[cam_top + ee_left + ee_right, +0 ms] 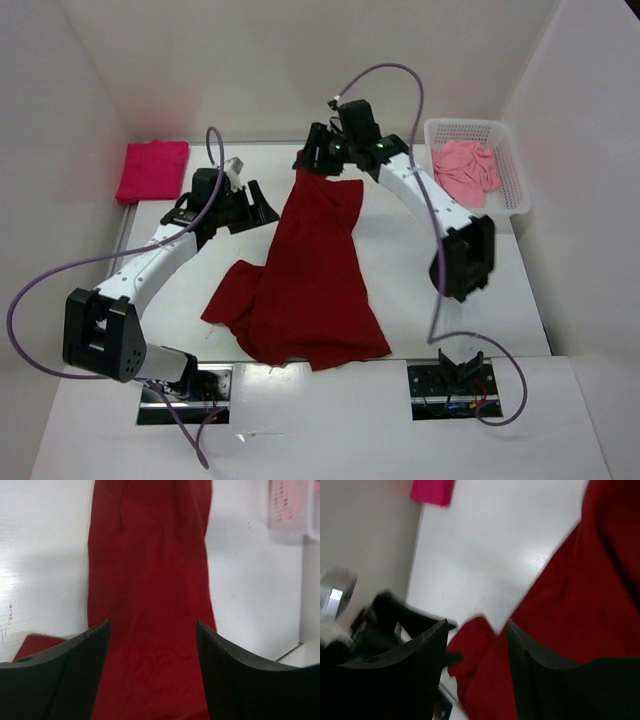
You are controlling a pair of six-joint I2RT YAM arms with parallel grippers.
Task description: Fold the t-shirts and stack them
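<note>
I judge one of three done. On the white bench (pixel 510 300) the dark red cloth t-shirt (pixel 310 280) lies unfolded. The light salmon-pink t-shirt (pixel 465 170) waits in the white plastic mesh basket (pixel 521 185), and the bright magenta-pink t-shirt (pixel 152 170) is folded far left. Left fingers (pixel 75 670) stand wide and right fingers (pixel 410 670) half open over the red one.

**Obscured, cropped and blurred areas, all three views**

Overhead view: the far end of the red shirt (pixel 310 270) meets the right gripper (pixel 315 165) at 12 o'clock, and contact there cannot be resolved. The salmon shirt (pixel 465 170) lies bunched in the basket (pixel 516 170) at 2 o'clock, its shape unreadable. Left wrist view: the red shirt is cropped at 12 and 6 o'clock. Its lower part is covered by the left gripper (pixel 152 625) fingers (pixel 60 680). The basket at 1 o'clock is blurred and cropped. Right wrist view: the whole view is smeared. The magenta shirt (pixel 432 491) is cropped at 11 o'clock, and the left arm (pixel 375 625) at 8 o'clock is indistinct.
</note>
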